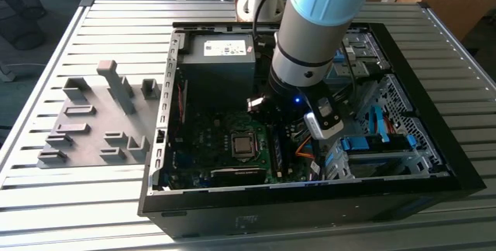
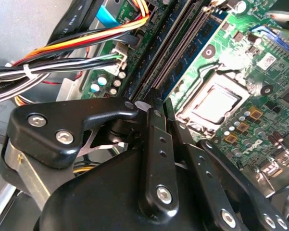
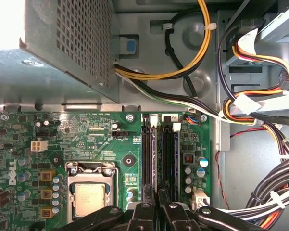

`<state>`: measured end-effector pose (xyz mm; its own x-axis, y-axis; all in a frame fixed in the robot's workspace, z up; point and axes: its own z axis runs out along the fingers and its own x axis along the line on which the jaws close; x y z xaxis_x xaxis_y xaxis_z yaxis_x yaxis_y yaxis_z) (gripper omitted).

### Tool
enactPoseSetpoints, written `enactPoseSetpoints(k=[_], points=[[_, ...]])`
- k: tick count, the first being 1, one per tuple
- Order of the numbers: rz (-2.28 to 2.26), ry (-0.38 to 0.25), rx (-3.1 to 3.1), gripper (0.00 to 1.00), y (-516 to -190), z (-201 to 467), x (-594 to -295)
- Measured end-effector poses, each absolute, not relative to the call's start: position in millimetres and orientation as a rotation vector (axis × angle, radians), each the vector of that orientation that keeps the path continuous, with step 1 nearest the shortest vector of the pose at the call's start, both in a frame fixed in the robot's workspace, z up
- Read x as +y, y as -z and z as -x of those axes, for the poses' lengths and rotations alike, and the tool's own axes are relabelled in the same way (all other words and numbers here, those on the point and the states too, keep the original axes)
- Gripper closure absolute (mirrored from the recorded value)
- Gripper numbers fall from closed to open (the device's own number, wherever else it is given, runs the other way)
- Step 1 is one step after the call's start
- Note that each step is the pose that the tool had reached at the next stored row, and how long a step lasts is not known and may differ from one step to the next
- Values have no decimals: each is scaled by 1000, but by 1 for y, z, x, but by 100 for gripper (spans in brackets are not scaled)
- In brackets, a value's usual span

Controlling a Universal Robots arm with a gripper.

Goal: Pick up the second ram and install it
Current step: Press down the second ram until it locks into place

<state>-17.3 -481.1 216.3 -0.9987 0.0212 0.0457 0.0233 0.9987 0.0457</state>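
The arm reaches down into the open computer case that lies on the slatted counter. In both wrist views the claw is low over the memory slots of the green motherboard, beside the processor socket. It looks clenched on the second ram, which stands on its long edge in line with the slot nearer the socket. I cannot tell if the stick is already pressed home or only rests in the slot. A darker memory stick sits just beside it in the neighbour slot. In the second wrist view the second ram shows as a thin blue-green strip with dark chips, running away from the tips. I judge the stick very light, so weight is no problem. It is stiff along its length but thin, and could crack or bend if pushed while tilted. The flat faces carry chips and are rather smooth, so a hold on the middle of the upper long edge seems best, with even pressure on both faces and the contact edge left free. The bundle of coloured cables runs near the slots, apart from the stick.
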Motion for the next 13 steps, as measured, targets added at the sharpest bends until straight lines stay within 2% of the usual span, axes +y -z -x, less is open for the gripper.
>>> enactPoseSetpoints(k=[13], points=[[35,71,-3095,86,-214,17,-481]])
